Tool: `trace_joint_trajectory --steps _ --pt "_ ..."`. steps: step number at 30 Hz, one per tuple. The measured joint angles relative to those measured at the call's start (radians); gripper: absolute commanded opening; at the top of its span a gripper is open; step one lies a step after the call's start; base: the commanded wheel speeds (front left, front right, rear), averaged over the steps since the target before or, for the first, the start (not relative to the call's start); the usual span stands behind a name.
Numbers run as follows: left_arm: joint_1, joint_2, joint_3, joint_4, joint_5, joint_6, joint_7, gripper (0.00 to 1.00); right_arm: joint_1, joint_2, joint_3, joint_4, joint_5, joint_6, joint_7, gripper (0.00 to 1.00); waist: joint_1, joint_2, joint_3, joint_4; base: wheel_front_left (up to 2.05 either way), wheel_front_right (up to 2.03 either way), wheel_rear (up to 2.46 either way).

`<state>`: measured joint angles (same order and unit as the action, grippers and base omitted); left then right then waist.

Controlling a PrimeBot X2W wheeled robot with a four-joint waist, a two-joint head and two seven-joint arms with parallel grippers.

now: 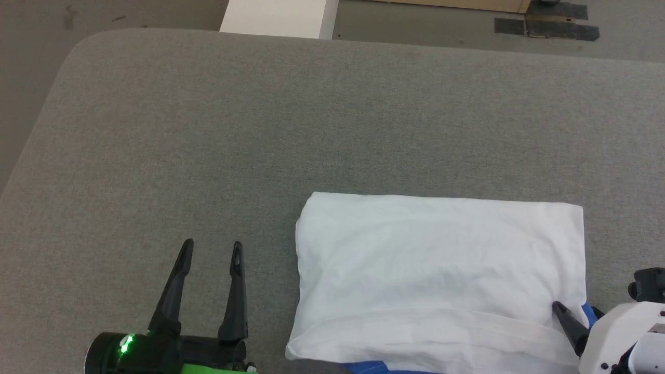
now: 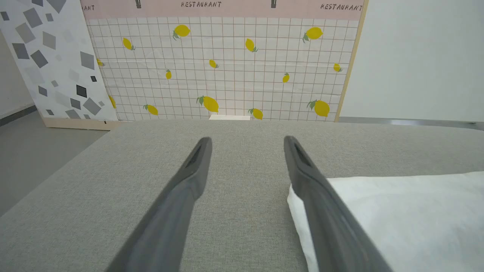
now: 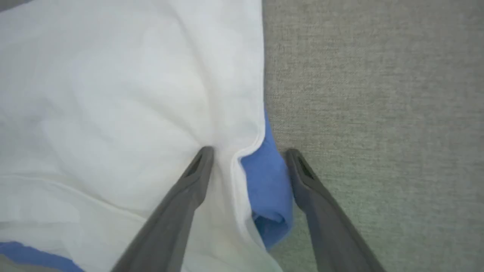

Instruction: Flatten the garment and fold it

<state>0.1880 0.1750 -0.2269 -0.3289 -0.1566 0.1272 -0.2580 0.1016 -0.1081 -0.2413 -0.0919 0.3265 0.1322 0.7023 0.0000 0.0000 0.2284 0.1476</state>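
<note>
The garment lies folded into a white rectangle on the near right part of the grey table. Blue fabric peeks out at its near edge and at its right side. My left gripper hovers just left of the garment, open, with nothing between its fingers; the left wrist view shows the garment beside its right finger. My right gripper is open at the garment's near right corner, astride its edge. One finger presses the white cloth, the other stands on the table beside a blue sleeve fold.
The table's far left corner is rounded, with grey floor beyond it. A white block stands past the far edge, and dark tape marks the floor. A lemon-patterned panel rises behind the table.
</note>
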Motion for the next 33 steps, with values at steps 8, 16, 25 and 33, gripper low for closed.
trace_joint_trajectory --steps 8,16,25,33 --pt "-0.01 -0.019 0.008 0.023 0.0 -0.014 0.0 1.0 -0.023 -0.017 0.016 0.01 0.055 0.0 0.106 0.0 0.0 0.0 0.017 0.032 0.0 0.0 0.0" --pt "-0.009 -0.036 0.022 0.037 -0.002 -0.031 0.0 1.0 -0.092 0.005 -0.135 0.03 0.023 0.0 0.053 0.0 0.0001 0.0 -0.025 0.004 0.0 0.0 0.0" --pt "-0.005 -0.044 0.023 0.051 -0.003 -0.048 0.0 1.0 -0.102 -0.063 -0.295 0.001 -0.021 0.0 0.065 0.0 0.0 0.0 -0.051 -0.039 0.0 0.0 0.0" --pt "-0.004 -0.055 0.013 0.071 -0.012 -0.065 0.0 1.0 -0.097 -0.063 -0.125 -0.189 0.015 0.0 0.168 0.0 0.0 0.0 -0.06 -0.065 0.0 0.0 0.0"
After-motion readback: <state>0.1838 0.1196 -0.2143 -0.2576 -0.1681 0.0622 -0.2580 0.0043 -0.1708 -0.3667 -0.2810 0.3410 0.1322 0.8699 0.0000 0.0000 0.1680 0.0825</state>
